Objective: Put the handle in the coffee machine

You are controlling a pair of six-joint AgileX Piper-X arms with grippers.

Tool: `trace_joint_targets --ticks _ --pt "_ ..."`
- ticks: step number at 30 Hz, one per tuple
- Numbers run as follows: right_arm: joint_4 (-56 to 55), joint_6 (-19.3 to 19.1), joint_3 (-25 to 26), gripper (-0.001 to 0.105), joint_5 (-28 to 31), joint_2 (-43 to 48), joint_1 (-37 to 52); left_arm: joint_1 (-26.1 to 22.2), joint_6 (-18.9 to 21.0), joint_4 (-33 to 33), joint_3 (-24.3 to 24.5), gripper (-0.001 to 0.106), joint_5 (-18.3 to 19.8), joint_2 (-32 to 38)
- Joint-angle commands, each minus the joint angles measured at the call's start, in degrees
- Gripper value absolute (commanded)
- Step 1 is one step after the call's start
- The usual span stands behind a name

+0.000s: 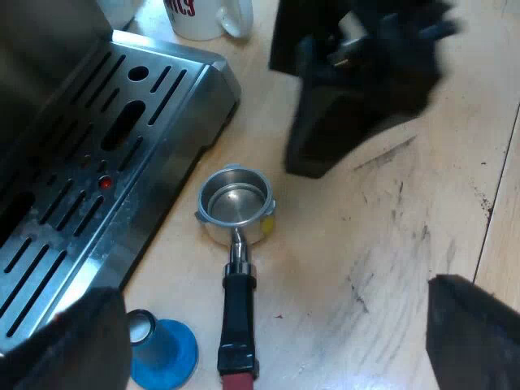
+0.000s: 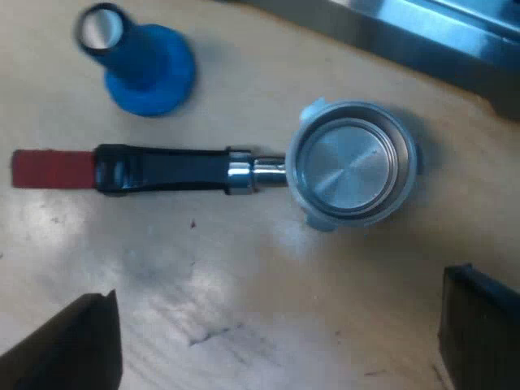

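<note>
Fingers (image 1: 475,341) on my left gripper (image 1: 272,325) spread, empty; right gripper (image 2: 280,309) likewise. Holder (image 1: 240,305) lies loose on the desk (image 1: 366,244) beside the machine (image 1: 106,154), red end toward left gripper, handle axis pointing into its gap. Left looks better lined up.

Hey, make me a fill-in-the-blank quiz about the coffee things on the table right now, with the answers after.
1. The metal holder lies loose on the table with its basket ___.
2. The tamper standing near the handle's end is ___.
3. The mug by the espresso machine is ___.
4. The right gripper hovers over the holder with its jaws ___.
Answers: empty, blue, white, open.
</note>
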State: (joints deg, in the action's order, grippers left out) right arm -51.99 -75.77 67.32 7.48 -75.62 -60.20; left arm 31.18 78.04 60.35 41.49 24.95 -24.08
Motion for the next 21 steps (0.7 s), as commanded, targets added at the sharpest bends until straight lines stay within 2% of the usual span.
trace_joint_targets --ticks 1,4,9,12,14,21 --pt "1.4 -1.2 0.5 0.080 -3.7 -1.6 2.6 -0.1 0.6 0.2 0.4 0.075 -0.3 0.2" --pt "2.2 -2.9 0.5 0.080 -6.4 -4.1 5.1 -0.1 0.6 0.2 0.4 0.075 -0.3 0.2" --pt "3.2 -3.6 0.5 0.080 -6.8 -7.3 8.1 -0.1 0.6 0.2 0.4 0.075 -0.3 0.2" --pt "5.8 -4.7 0.5 0.084 -8.8 -8.9 8.9 -0.1 0.6 0.2 0.4 0.075 -0.3 0.2" --pt "7.5 -6.1 0.5 0.086 -8.8 -9.6 8.9 -0.1 0.6 0.2 0.4 0.075 -0.3 0.2" --pt "9.2 -6.4 0.5 0.086 -8.6 -13.2 10.0 -0.1 0.6 0.2 0.4 0.075 -0.3 0.2"
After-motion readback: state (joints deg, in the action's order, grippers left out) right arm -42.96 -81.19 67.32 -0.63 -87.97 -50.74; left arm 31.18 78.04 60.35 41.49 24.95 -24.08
